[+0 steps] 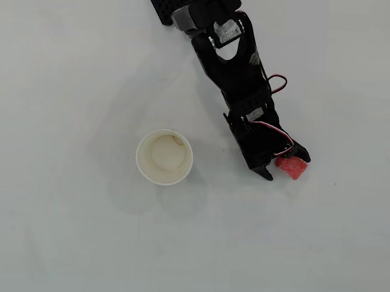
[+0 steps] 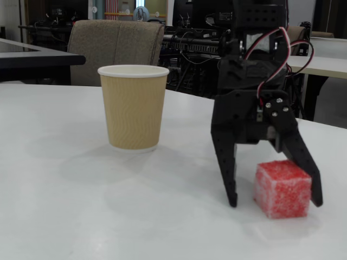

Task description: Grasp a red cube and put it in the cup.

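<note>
Now we see the red cube [image 2: 282, 188] resting on the white bench [image 2: 81, 216], set between the two black fingers of the gripper [image 2: 275, 203]. The jaws stand apart, straddling the cube: in the fixed view the finger on the right [image 2: 303, 170] lies against or just beside the cube's right face, though we cannot tell whether it truly touches, while the finger on the left [image 2: 227, 173] stands clear of the cube with a gap showing. Both fingertips reach down close to the bench. From overhead the cube [image 1: 291, 167] peeks out beside the jaws, partly covered by the arm [image 1: 232, 56]. The cup [image 1: 164, 157] stands upright well apart, to the left in both views. We can read no writing or label on cup, cube or arm.
</note>
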You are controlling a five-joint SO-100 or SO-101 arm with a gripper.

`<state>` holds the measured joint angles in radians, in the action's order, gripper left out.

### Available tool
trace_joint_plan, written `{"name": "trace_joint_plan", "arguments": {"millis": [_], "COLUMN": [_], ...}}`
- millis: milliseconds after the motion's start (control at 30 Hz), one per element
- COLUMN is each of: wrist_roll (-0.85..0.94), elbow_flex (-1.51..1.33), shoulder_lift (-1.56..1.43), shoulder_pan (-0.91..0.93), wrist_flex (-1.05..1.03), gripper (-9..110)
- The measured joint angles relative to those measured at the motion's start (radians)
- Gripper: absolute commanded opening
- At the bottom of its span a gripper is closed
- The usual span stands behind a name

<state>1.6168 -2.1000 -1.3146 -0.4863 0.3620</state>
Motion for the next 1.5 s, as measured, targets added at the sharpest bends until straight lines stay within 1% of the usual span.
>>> {"name": "trace_joint_plan", "arguments": {"millis": [133, 233, 267, 500, 667, 767, 1000, 1133, 1500], "wrist_roll": [0.0, 0.0, 0.0, 0.0, 0.0, 0.0, 0.0, 0.0, -0.018], "elbow_flex": [0.002, 0.002, 0.002, 0.002, -0.015, -0.074, -0.219, -0.273, -0.322], "shoulder_lift": [0.002, 0.003, 0.003, 0.003, -0.009, -0.072, -0.272, -0.383, -0.626], "shoulder_pan": [0.005, 0.023, 0.028, 0.026, -0.032, -0.037, 0.052, 0.074, 0.115], "wrist_flex": [0.002, 0.002, 0.002, 0.014, 0.014, 0.012, -0.041, -0.078, -0.121], "gripper": [18, 11, 11, 10, 10, 10, 10, 9, 10]}}
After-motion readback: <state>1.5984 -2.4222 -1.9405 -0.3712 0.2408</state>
